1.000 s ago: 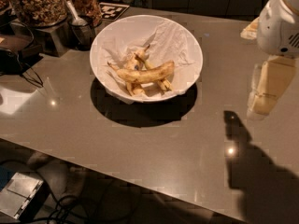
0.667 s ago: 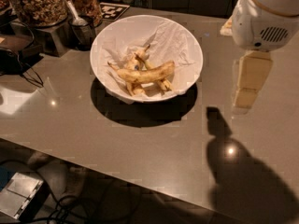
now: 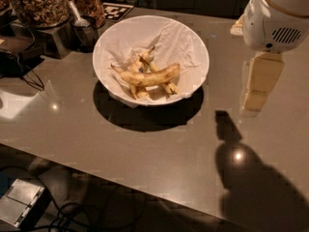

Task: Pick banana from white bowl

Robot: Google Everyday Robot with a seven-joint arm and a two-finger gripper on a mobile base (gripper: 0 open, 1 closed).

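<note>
The banana (image 3: 150,76), plump and yellow with brown speckles, lies across the middle of the white bowl (image 3: 99,42) on top of thinner pale bananas (image 3: 141,62). The bowl is lined with crumpled white paper and stands on the grey table at the back centre. My gripper (image 3: 253,100) hangs from the white arm head (image 3: 275,18) at the right. It is above the table, to the right of the bowl and apart from it, and holds nothing that shows.
Jars of nuts (image 3: 38,4) and a metal cup with a scoop (image 3: 84,30) stand at the back left, close to the bowl. A black-and-white marker tag (image 3: 118,11) lies behind. Cables (image 3: 21,74) lie at the left. A box (image 3: 21,202) sits on the floor below the table's front edge.
My arm and gripper have moved left, closer to the bowl, and their shadow on the table moved with them. The bowl and bananas have not moved.
</note>
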